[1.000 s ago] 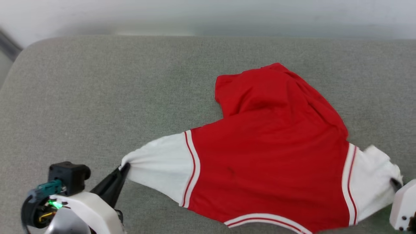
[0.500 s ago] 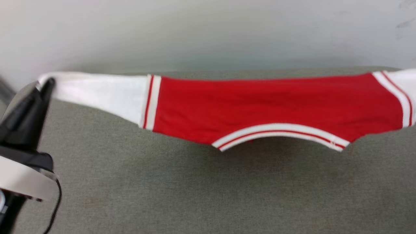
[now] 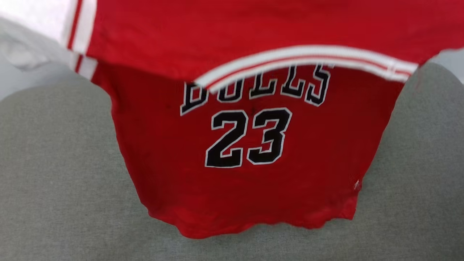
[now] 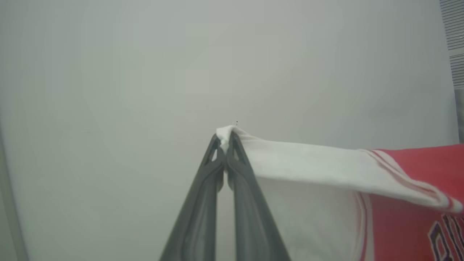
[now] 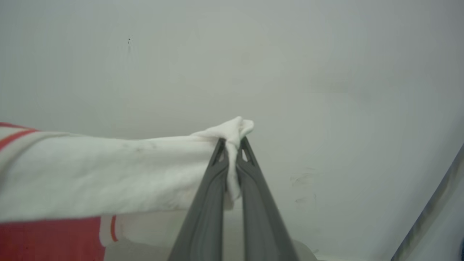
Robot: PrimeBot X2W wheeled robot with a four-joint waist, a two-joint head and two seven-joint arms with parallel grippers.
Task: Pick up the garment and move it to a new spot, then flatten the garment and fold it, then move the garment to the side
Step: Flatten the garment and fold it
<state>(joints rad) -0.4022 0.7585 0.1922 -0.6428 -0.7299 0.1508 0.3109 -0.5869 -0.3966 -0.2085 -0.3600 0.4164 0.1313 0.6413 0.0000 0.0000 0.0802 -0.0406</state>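
The garment (image 3: 250, 152), a red jersey T-shirt with black "BULLS" lettering and the number 23, hangs in the air by its two white sleeves, its hem just above the grey cushion (image 3: 54, 163). The striped collar droops across the lettering. In the left wrist view my left gripper (image 4: 225, 137) is shut on the tip of one white sleeve (image 4: 308, 163). The right wrist view has my right gripper (image 5: 232, 142) shut on the bunched end of the other white sleeve (image 5: 108, 174). Both sleeves are stretched out sideways from the fingers.
The grey cushion spreads to both sides and below the hanging shirt. A pale wall (image 4: 145, 72) stands behind both grippers. A dark frame edge (image 5: 431, 210) runs along the lower right of the right wrist view.
Both grippers have lifted the garment off the cushion by its sleeves. It went from lying crumpled to hanging stretched, with the lettered side now facing me. The head view has shifted too.
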